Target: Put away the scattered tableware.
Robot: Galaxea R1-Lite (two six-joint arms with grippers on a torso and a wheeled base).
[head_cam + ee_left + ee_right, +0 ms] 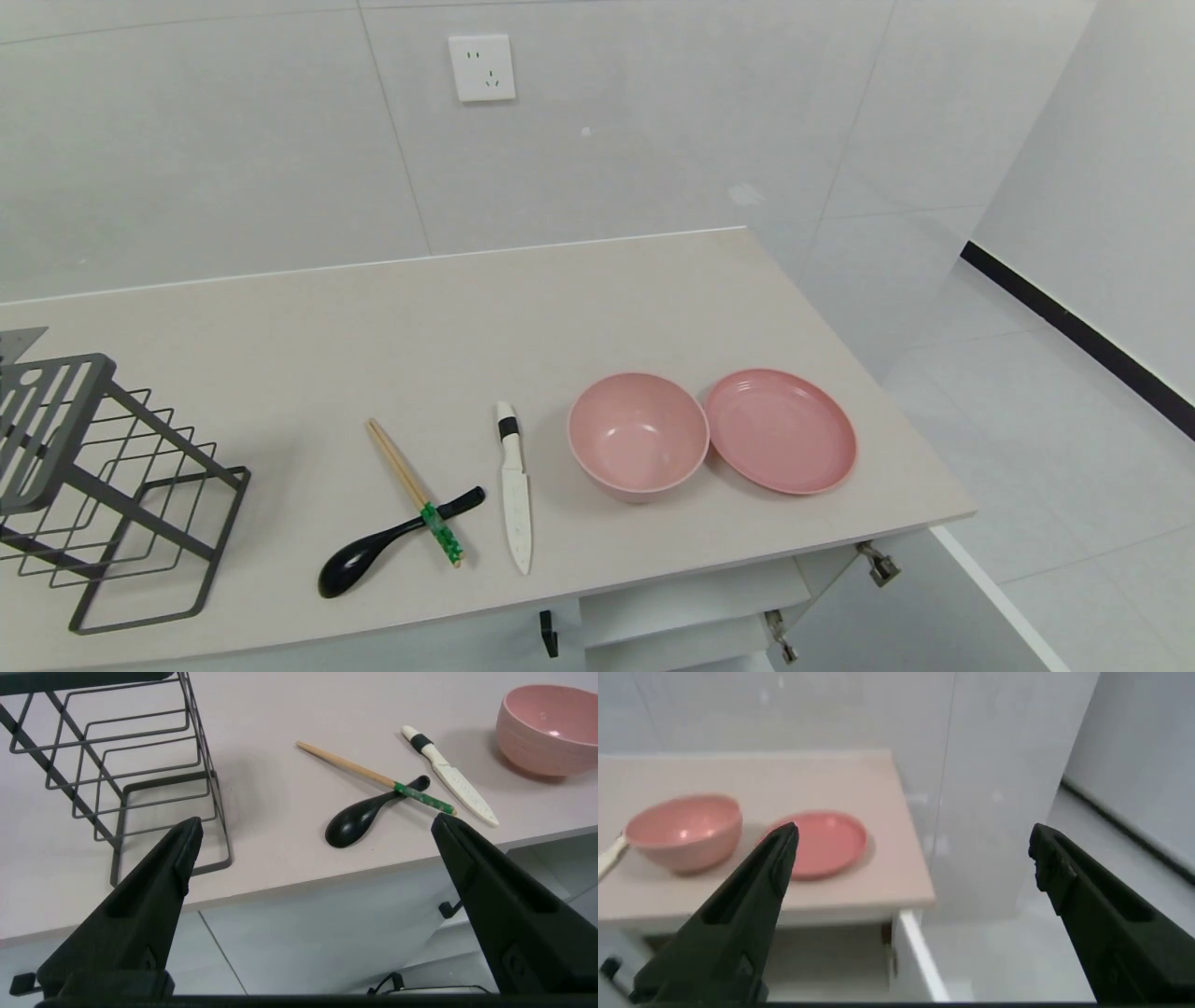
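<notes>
Left gripper (pixel 315 826) hangs just off the worktop's (pixel 467 308) front edge, fingers spread wide with nothing between them, facing the black spoon (pixel 383 546) and the chopsticks (pixel 414 490) that cross over its handle. Right gripper (pixel 912 831) sits out off the front right corner, likewise splayed and empty, facing the pink bowl (pixel 638 443) and pink plate (pixel 782 429), whose rims almost touch near that corner. The white knife (pixel 513 485) lies just left of the bowl, tip toward the front edge. At the left end the wire rack (pixel 103 485) is cut off by the frame, its far side unseen
</notes>
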